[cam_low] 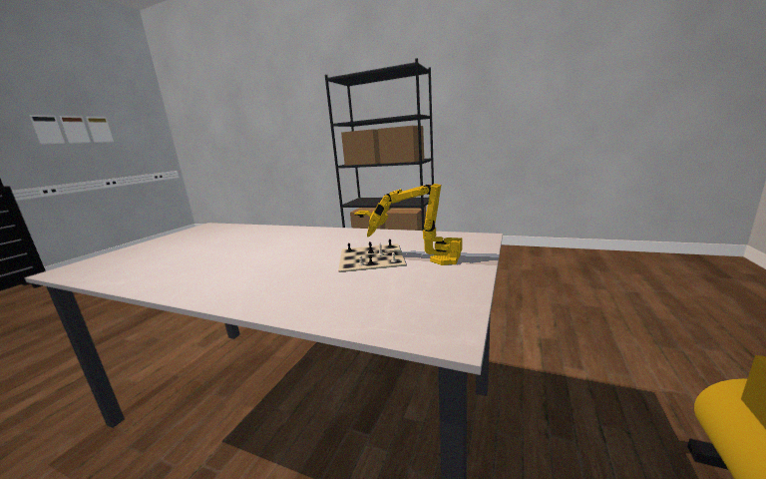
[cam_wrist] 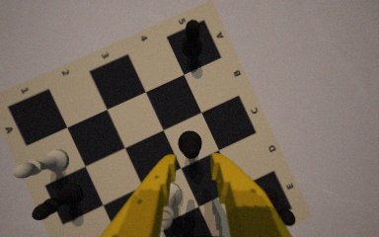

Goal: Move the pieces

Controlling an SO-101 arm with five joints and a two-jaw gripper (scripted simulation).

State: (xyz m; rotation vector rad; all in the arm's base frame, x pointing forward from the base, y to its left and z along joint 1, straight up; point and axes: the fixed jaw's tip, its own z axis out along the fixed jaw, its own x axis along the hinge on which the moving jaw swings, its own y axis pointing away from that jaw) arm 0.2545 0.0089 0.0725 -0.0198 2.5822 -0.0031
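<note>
The small chessboard [cam_low: 345, 265] [cam_wrist: 148, 51] lies on the white table, with square names printed along its edge. A black pawn [cam_wrist: 189, 143] stands upright on C4, and in the wrist view it is just ahead of my fingertips. A black piece [cam_wrist: 287, 216] stands on E5, partly hidden by my right finger. D5 [cam_wrist: 253, 157] is bare. A tall black piece [cam_wrist: 191, 39] stands on A5. My yellow gripper [cam_wrist: 192, 159] [cam_low: 371, 230] hangs above the board with its fingers open and nothing between them.
A white piece [cam_wrist: 53, 161] and a black piece [cam_wrist: 66, 198] stand at the column 1 side. One more white piece shows below my fingers. The arm's base [cam_low: 446, 250] sits right of the board. A black shelf [cam_low: 384, 141] with boxes stands behind the table.
</note>
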